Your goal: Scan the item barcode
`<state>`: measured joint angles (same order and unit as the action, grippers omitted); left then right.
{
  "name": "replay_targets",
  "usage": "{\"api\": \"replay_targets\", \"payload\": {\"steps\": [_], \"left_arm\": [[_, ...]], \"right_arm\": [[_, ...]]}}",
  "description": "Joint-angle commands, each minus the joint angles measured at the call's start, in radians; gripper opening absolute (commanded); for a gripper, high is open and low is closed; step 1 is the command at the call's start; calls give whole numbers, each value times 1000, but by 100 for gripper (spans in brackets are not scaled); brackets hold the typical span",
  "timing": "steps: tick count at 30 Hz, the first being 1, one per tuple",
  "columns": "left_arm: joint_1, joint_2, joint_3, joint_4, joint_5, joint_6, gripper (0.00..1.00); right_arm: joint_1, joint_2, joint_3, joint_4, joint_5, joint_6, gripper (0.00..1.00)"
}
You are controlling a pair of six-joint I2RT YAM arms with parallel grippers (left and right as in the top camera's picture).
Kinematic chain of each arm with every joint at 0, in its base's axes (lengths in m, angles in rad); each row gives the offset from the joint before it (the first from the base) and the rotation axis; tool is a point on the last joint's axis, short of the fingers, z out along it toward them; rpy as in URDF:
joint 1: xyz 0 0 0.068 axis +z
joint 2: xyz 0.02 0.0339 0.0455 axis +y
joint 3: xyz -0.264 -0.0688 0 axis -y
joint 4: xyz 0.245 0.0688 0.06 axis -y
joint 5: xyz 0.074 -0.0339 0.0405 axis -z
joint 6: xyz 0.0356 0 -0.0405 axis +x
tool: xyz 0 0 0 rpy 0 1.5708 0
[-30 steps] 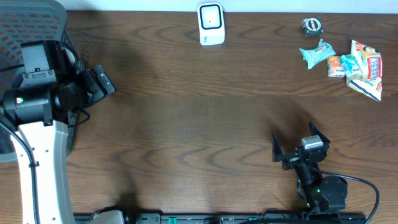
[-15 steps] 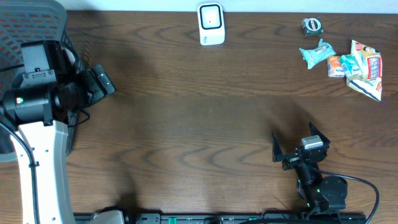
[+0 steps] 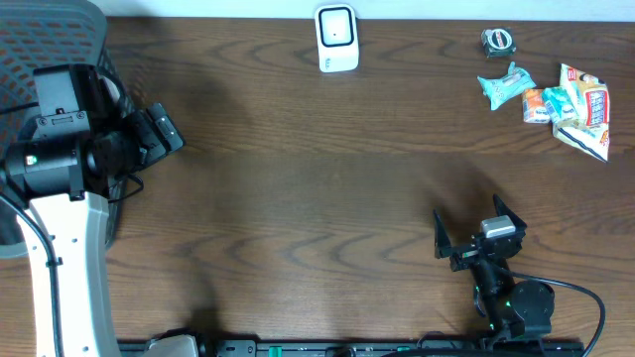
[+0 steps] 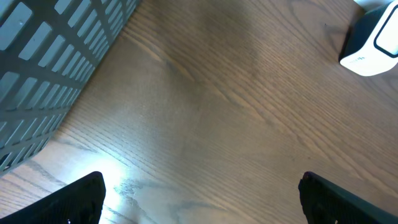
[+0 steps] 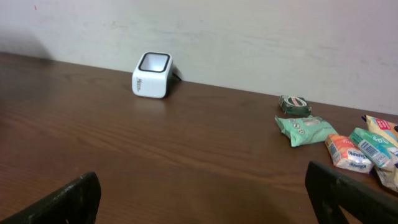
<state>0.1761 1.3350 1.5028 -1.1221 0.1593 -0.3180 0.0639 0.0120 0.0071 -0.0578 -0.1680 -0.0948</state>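
The white barcode scanner [image 3: 336, 38] stands at the back middle of the table; it also shows as the scanner [image 4: 373, 37] and the scanner [image 5: 152, 74]. Several snack packets lie at the back right: a teal packet [image 3: 505, 85] [image 5: 306, 129], an orange-and-blue packet [image 3: 549, 102] [image 5: 348, 152] and a white-and-red packet [image 3: 585, 111]. A small dark green round item [image 3: 498, 41] [image 5: 294, 104] lies behind them. My left gripper [image 3: 164, 134] [image 4: 202, 199] is open over bare wood at the far left. My right gripper [image 3: 468, 213] [image 5: 205, 196] is open near the front right, holding nothing.
A grey mesh basket [image 3: 50, 30] [image 4: 50, 56] stands at the far left beside my left arm. A pale wall [image 5: 249, 37] rises behind the table's back edge. Dark wood [image 3: 317, 198] stretches between the two grippers.
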Motion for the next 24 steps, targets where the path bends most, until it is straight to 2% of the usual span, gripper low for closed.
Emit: {"api": "replay_targets", "payload": {"steps": [1,15,22,24], "left_arm": [[4,2,21,-3,5,-1,98],[4,2,21,-3,5,2,98],[4,2,-29,-81,5,13,98],[1,-6,-65,-94,6,54,98]], "right_arm": [[-6,-6,-2,-5,5,11,99],[-6,-6,-2,-5,5,11,99],[-6,-6,-2,-5,5,11,99],[-6,-6,-2,-5,5,11,99]]}}
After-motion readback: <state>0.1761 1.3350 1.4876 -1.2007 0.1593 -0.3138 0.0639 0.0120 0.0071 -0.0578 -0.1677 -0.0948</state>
